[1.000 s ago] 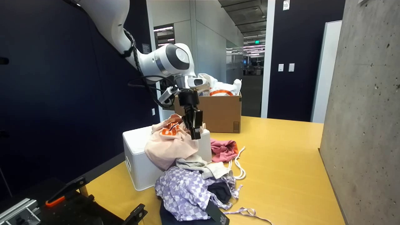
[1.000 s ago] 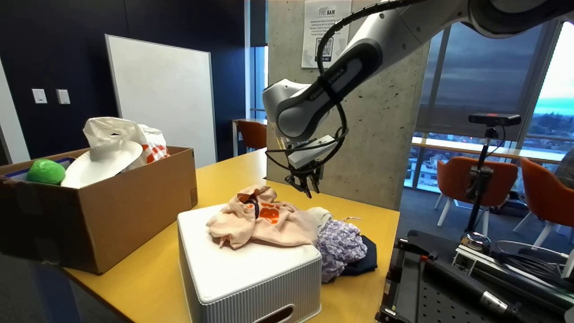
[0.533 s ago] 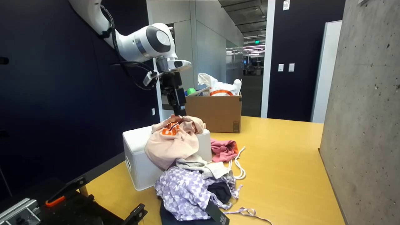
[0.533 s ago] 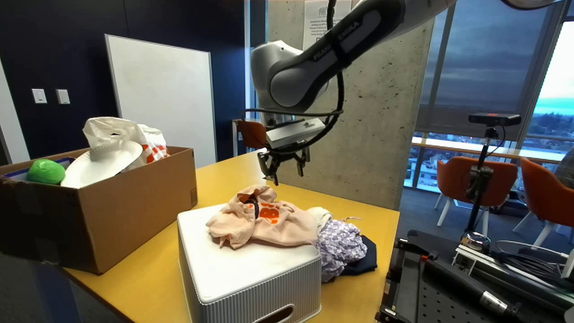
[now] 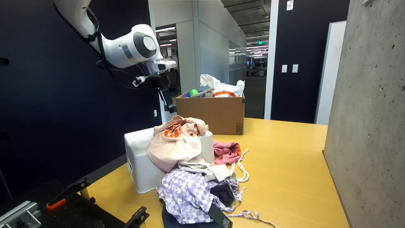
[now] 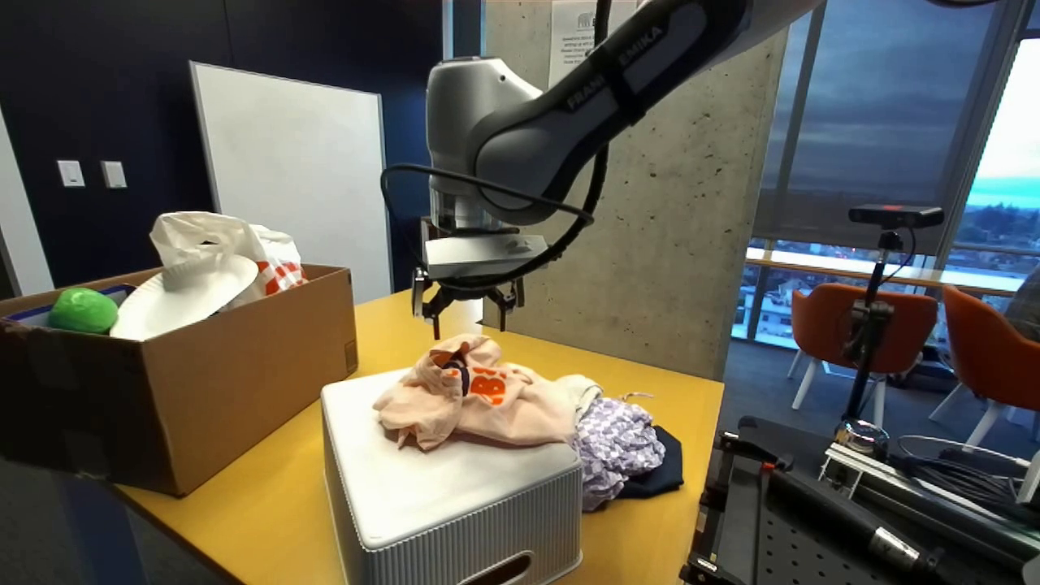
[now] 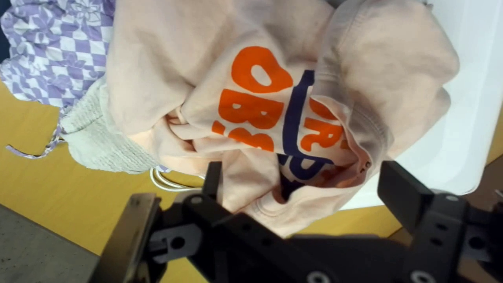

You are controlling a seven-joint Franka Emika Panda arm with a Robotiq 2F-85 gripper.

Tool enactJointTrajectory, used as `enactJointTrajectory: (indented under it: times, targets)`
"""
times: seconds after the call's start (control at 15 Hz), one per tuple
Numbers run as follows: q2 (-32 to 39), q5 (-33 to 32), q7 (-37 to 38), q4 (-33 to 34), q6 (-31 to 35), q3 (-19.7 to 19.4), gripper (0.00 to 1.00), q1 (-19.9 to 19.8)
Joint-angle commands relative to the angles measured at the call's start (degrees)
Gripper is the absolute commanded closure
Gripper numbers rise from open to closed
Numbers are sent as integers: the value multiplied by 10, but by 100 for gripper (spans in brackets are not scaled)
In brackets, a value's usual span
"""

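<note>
In an ext. view, hangs w/ black two-finger gripper (image 6: 470,327) above peach, orange-printed cloth garment (image 6: 516,416). In an ext. view, has garment draped over white rectangular plastic box (image 5: 146,175). In wrist view, has jaws wide apart.

We log steady, moderately bright indoor light across the table (image 5: 278,161). In an exterior view the window (image 6: 1011,130) burns near-white at the far upper right — cool daylight. We see the navy wall (image 5: 47,101) at frame left sink almost to black. In the wrist view, soft shadows fill the folds of the peach cloth (image 7: 271,106); the white box (image 7: 467,102) at right looks nearly washed out.
</note>
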Motion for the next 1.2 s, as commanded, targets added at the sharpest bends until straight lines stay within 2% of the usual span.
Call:
enactJointTrajectory:
  times: [0.0, 0.47, 0.73, 0.8, 0.87, 1.13]
  targets:
    - [34, -14, 20, 21, 31, -4, 0, 5]
    - [87, -39, 6, 56, 115, -22, 0, 18]
    - [116, -35, -7, 86, 133, -26, 0, 24]
    - [124, -34, -8, 94, 136, -28, 10, 26]
    - [126, -34, -10, 97, 141, -30, 26, 28]
    - [139, -30, -14, 108, 144, -35, 56, 34]
